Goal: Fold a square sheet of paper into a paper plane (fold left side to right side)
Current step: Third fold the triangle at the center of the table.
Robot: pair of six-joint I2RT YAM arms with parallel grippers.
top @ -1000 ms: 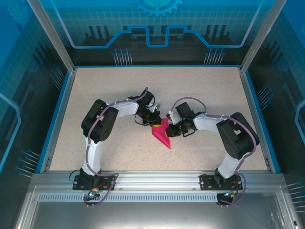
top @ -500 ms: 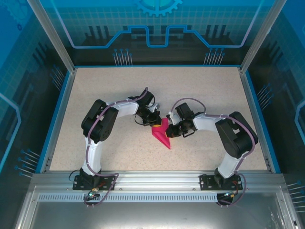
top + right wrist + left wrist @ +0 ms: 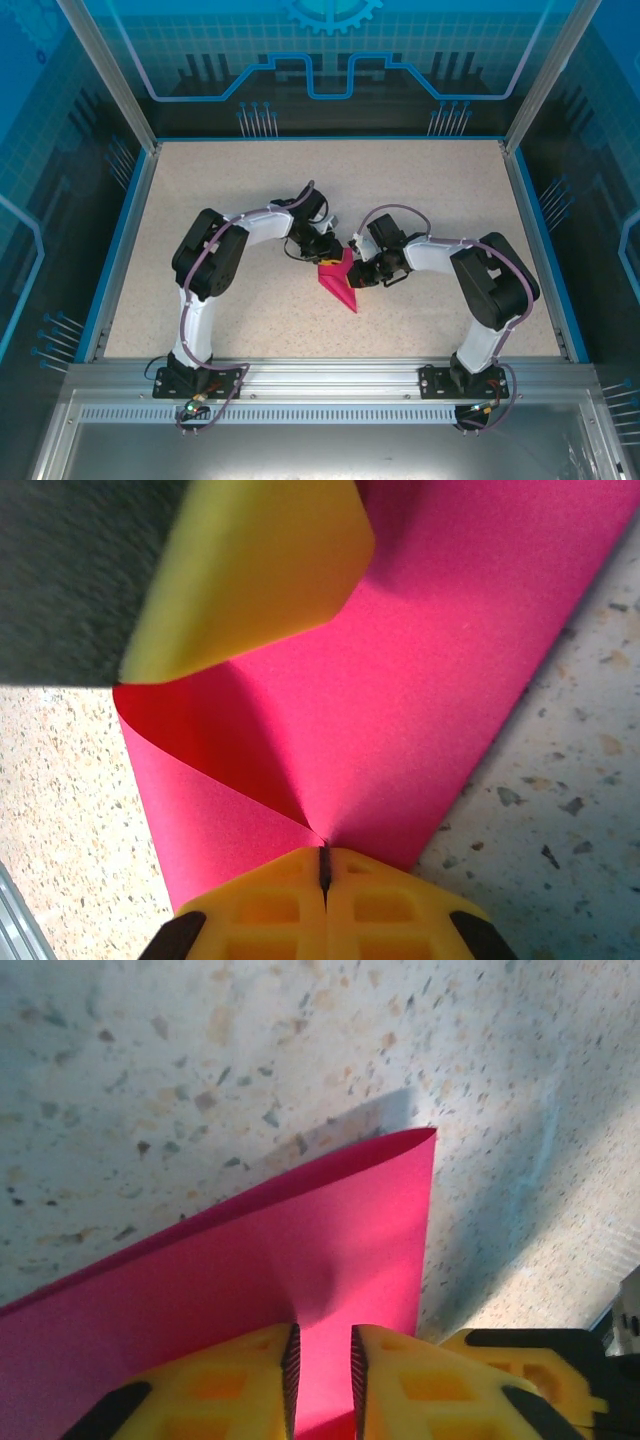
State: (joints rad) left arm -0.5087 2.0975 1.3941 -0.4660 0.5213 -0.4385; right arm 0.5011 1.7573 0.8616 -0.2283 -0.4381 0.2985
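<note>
The magenta-pink sheet of paper lies mid-table, folded into a pointed wedge whose tip faces the near edge. My left gripper sits at its far left corner. In the left wrist view that gripper is open by a narrow gap, and the flat paper shows beneath and through it. My right gripper is at the wedge's right side. In the right wrist view it is shut on the paper, which puckers at the pinch. A curled flap lifts beside it.
A speckled beige tabletop is framed by a blue rim and enclosure posts. The left arm's yellow finger hangs over the paper close to the right gripper. The right gripper's yellow body shows beside the left fingers.
My left gripper's jaws have parted slightly, letting go of the paper. The right gripper stays shut on it, and both arms have barely shifted.
</note>
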